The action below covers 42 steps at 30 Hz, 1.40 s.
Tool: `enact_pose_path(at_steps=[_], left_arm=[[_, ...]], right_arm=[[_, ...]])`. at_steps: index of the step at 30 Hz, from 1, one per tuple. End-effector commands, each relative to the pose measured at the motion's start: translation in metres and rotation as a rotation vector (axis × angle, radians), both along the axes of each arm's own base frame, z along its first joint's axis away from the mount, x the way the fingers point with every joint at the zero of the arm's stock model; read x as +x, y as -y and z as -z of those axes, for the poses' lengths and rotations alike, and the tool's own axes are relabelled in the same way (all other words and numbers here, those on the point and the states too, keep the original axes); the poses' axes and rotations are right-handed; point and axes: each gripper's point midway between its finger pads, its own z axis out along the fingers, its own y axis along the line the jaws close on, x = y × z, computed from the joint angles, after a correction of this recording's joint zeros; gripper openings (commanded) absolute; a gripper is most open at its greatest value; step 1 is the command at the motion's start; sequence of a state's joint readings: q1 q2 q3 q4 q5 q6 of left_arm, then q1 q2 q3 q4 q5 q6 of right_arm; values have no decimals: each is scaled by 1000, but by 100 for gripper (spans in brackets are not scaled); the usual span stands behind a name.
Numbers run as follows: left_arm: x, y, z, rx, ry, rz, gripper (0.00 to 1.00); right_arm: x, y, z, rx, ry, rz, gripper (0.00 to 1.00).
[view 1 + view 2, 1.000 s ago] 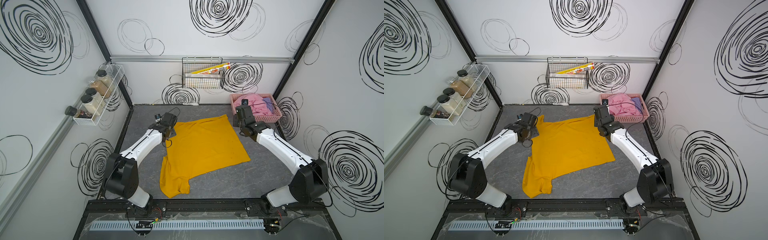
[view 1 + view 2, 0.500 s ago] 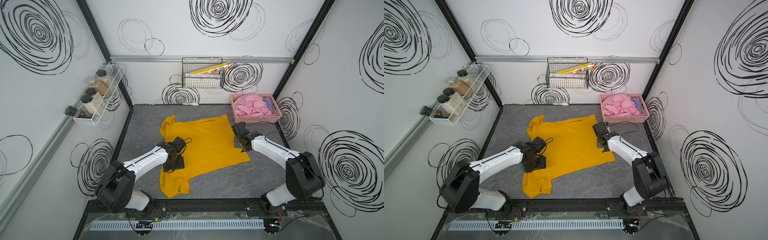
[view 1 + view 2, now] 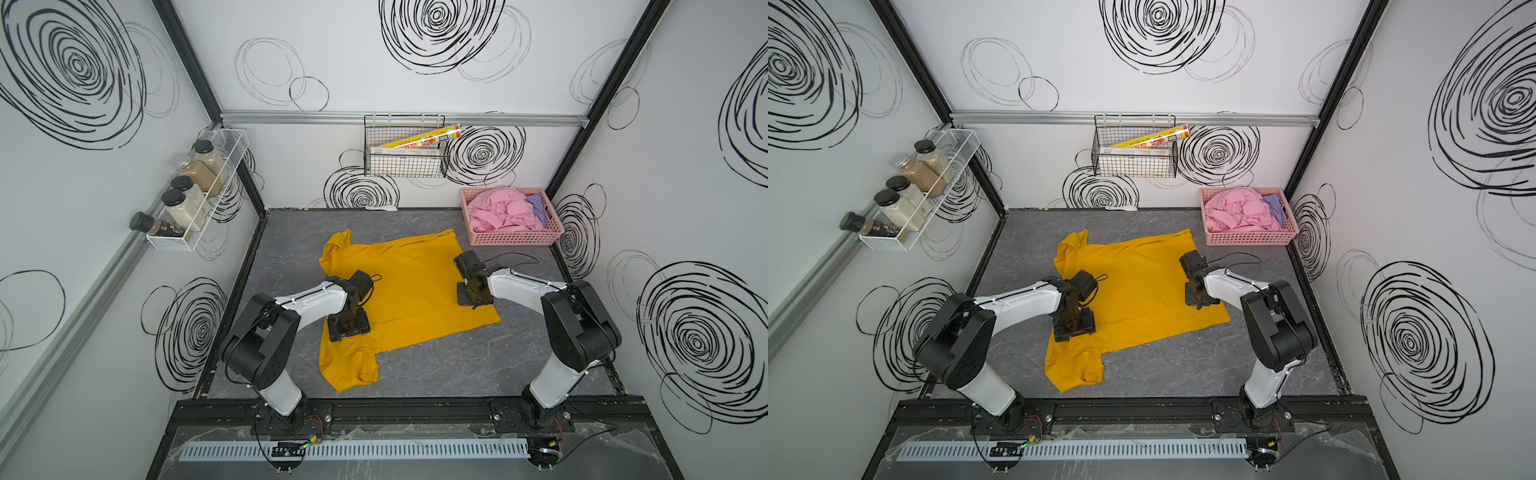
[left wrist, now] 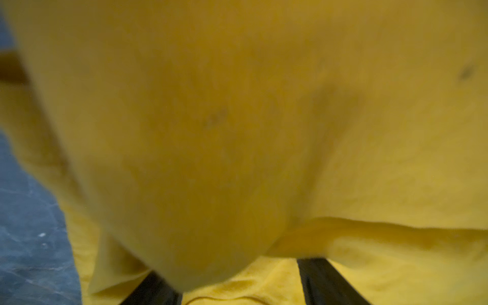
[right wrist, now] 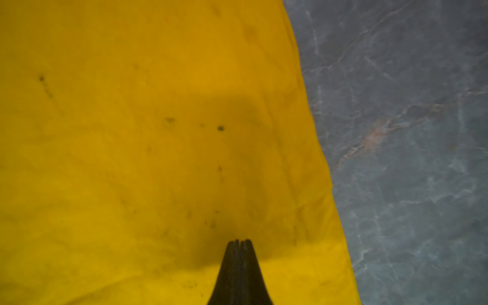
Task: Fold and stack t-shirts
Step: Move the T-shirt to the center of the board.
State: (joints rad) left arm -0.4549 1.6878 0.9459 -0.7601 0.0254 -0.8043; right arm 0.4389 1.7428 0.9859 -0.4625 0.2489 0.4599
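Note:
A mustard-yellow t-shirt (image 3: 415, 291) (image 3: 1142, 286) lies spread on the grey table, one sleeve at the back left and one crumpled at the front. My left gripper (image 3: 349, 328) (image 3: 1073, 328) sits low on its left edge by the front sleeve. In the left wrist view it (image 4: 237, 266) is open, with blurred yellow cloth (image 4: 211, 132) bulging over the fingertips. My right gripper (image 3: 471, 297) (image 3: 1198, 297) (image 5: 239, 241) is shut and empty, on the shirt (image 5: 132, 158) near its right edge. A pink t-shirt (image 3: 498, 208) (image 3: 1237, 208) and a lavender one (image 3: 538, 208) (image 3: 1275, 208) lie crumpled in the basket.
The pink perforated basket (image 3: 513, 239) (image 3: 1250, 239) stands at the back right corner of the table (image 3: 457, 365). A wire basket (image 3: 405, 160) with boxes hangs on the back wall. A rack of jars (image 3: 195, 195) hangs on the left wall.
Both arms have come forward from the shirt's back corners. The left gripper now sits by the front sleeve, and the back sleeve lies uncovered. The right gripper has shut.

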Motion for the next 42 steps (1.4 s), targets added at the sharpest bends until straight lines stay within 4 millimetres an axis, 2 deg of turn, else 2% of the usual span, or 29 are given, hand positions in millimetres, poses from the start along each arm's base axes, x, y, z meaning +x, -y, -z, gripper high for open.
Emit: enact_pose_path(at_steps=[1, 6, 10, 12, 14, 17, 20, 22, 25, 28, 32, 37, 40, 42], left_arm=[[32, -28, 22, 98, 31, -37, 72], [89, -47, 12, 112, 70, -75, 72], [125, -45, -2, 116, 117, -32, 72], [137, -37, -22, 92, 194, -8, 73], [141, -26, -49, 59, 295, 20, 75], [124, -6, -91, 41, 447, 80, 78], [88, 15, -103, 84, 498, 199, 79], [62, 25, -95, 128, 463, 289, 78], [27, 29, -71, 203, 375, 393, 74], [7, 22, -50, 287, 330, 446, 66], [4, 7, -39, 403, 330, 436, 61], [11, 4, -29, 482, 310, 467, 60], [12, 9, -23, 482, 302, 491, 61], [13, 20, -28, 443, 324, 501, 61]], right_arm=[[2, -5, 5, 16, -15, -2, 0], [10, -9, 1, 18, -11, -11, 0], [11, -11, -1, 17, -9, -21, 0], [11, -10, -1, 14, -11, -23, 0], [10, -8, -2, 4, -9, -22, 0], [9, 2, -8, -38, 6, 8, 0], [9, 8, -16, -55, 30, 32, 0], [8, 10, -21, -48, 45, 40, 0], [6, 9, -24, -35, 53, 39, 0], [3, 9, -23, -24, 48, 37, 0], [-2, 7, -22, -9, 43, 32, 0], [-8, 10, -21, 4, 47, 60, 0], [-12, 12, -20, 3, 46, 64, 0], [-15, 14, -20, 3, 46, 67, 0]])
